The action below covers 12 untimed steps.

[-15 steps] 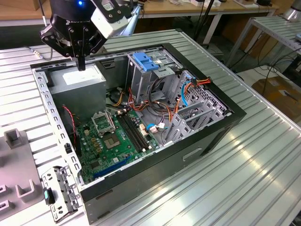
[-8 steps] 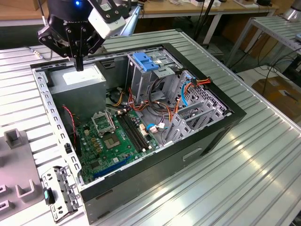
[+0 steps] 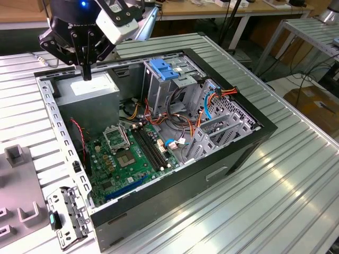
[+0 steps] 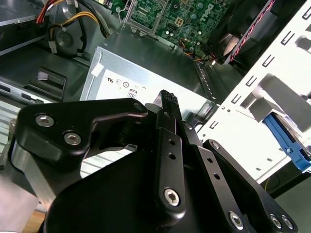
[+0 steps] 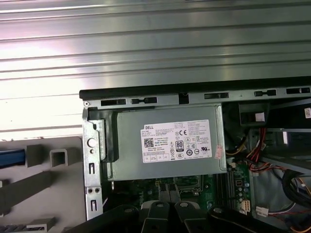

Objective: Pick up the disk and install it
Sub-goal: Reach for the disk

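Hovering over: the gripper (image 3: 86, 75) hangs just above the grey power supply (image 3: 87, 91) in a corner of the open computer case (image 3: 265, 129), touching nothing.
Gripper state: its fingers are drawn together with nothing between them. In the second wrist view the black fingertips (image 4: 167, 97) meet over the power supply's white label.
Disk location: the disk (image 5: 10, 158) lies outside the case on a light-grey tray (image 5: 73, 204). It is across the perforated chassis rail (image 5: 92, 170) from the power supply and well apart from the gripper.
Disk look: a bright blue carrier edge, flat and straight. The first wrist view gives a short strip of it at the picture's border. The second wrist view gives a longer run of blue frame (image 4: 286, 141) beyond the white rail. Its dark body cannot be made out.
Exterior view gives: the whole case on the ribbed metal table (image 3: 275, 201), the green motherboard (image 3: 124, 159), and a blue handle (image 3: 163, 69) atop the grey drive cage (image 3: 159, 92).
First wrist view gives: the power supply's label seen square-on.
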### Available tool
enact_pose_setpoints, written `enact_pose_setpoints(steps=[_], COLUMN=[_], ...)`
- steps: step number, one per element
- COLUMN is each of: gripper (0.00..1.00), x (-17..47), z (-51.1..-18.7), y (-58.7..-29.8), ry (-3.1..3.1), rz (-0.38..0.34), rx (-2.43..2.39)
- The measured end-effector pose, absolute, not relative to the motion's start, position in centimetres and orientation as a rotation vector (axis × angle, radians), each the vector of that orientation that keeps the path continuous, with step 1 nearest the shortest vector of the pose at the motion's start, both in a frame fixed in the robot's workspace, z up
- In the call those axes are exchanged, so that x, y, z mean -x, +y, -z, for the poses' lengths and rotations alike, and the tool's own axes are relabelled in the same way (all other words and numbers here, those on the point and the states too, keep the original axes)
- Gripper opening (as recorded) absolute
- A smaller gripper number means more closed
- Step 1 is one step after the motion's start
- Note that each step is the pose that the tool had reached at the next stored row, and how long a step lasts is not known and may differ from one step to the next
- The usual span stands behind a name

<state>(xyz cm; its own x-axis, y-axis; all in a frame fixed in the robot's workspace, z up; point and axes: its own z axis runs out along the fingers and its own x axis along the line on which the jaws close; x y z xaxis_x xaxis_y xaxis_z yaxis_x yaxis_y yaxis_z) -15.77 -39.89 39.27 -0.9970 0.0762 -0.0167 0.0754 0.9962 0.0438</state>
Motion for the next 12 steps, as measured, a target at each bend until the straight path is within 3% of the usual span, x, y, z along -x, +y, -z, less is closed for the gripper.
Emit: enact_pose_setpoints(steps=[12], gripper=[0.11], x=[16.30], z=[-39.25], y=[-39.89], ry=[3.121], rz=[-0.067], rx=[-0.119])
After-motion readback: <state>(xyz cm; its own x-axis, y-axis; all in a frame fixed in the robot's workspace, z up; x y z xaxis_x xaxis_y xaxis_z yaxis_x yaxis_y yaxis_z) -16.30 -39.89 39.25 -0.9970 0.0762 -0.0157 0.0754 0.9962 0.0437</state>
